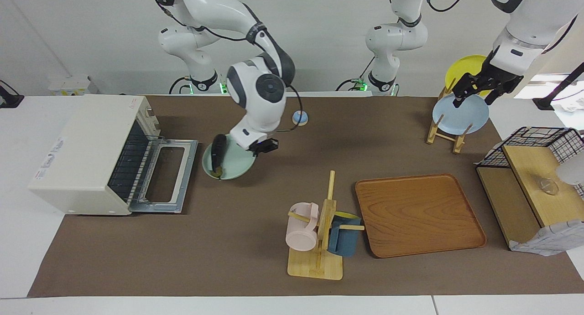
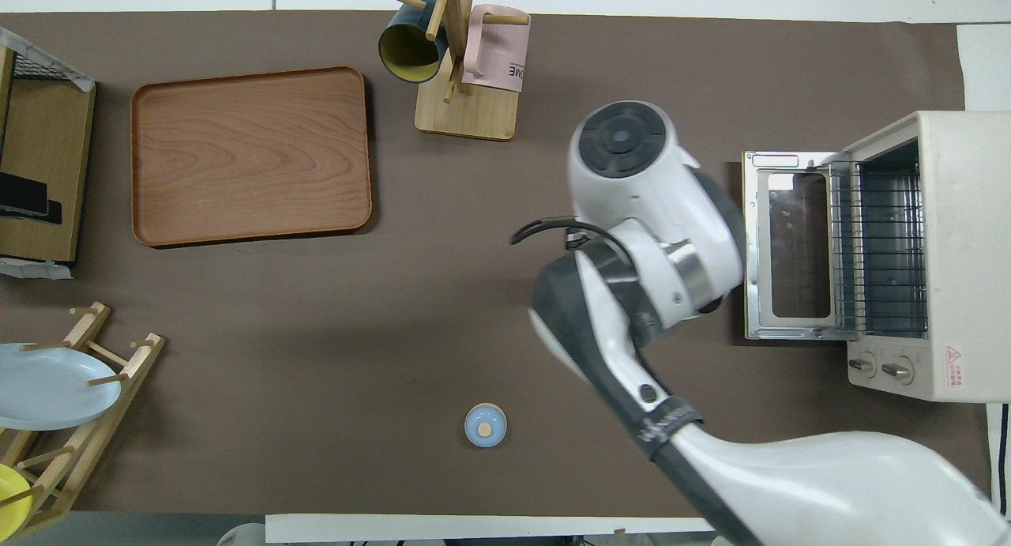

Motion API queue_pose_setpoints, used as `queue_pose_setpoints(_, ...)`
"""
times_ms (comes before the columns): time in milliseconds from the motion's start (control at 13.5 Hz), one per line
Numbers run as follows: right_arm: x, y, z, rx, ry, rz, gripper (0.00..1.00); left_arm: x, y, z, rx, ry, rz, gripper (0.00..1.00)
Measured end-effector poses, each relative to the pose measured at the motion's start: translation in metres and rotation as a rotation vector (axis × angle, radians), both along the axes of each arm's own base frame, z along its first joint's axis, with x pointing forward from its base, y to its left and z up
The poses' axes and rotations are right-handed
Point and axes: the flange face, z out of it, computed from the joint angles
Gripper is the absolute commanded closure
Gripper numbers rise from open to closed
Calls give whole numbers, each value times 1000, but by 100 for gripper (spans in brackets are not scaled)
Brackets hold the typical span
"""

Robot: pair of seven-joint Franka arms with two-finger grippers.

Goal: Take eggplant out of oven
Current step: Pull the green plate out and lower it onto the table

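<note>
The eggplant (image 1: 219, 153) lies on a round pale green plate (image 1: 235, 165) just in front of the open oven (image 1: 91, 153), whose door (image 1: 171, 178) is folded down flat. My right gripper (image 1: 265, 147) is at the plate's rim on the side away from the oven and looks shut on it. The plate seems slightly above the table. In the overhead view the right arm hides the plate and the eggplant; the oven (image 2: 932, 254) shows a bare wire rack. My left gripper (image 1: 477, 94) waits open by the wire-basket shelf.
A wooden tray (image 1: 417, 214) and a mug tree (image 1: 319, 242) with a pink and a blue mug stand farther from the robots. A plate rack (image 1: 449, 132) holds a blue and a yellow plate. A small blue disc (image 1: 299, 118) lies near the robots. A wire-basket shelf (image 1: 534, 178) stands at the left arm's end.
</note>
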Motion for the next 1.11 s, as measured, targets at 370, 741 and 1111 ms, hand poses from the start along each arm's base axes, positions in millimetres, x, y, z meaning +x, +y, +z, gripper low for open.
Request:
queue_pose_setpoints(370,-21,175,-69,80,-111,-73,93,-3,-9,-1,2,16,-16,0)
queue_pose_setpoints(741,-7,200,-43,244,-169,-346,59,-37,-5,17,10,103,-9,0)
queue_pose_setpoints(1111,83,43,73,298,-145,-334,63,-73,-91,-43,-14,19,-57,0)
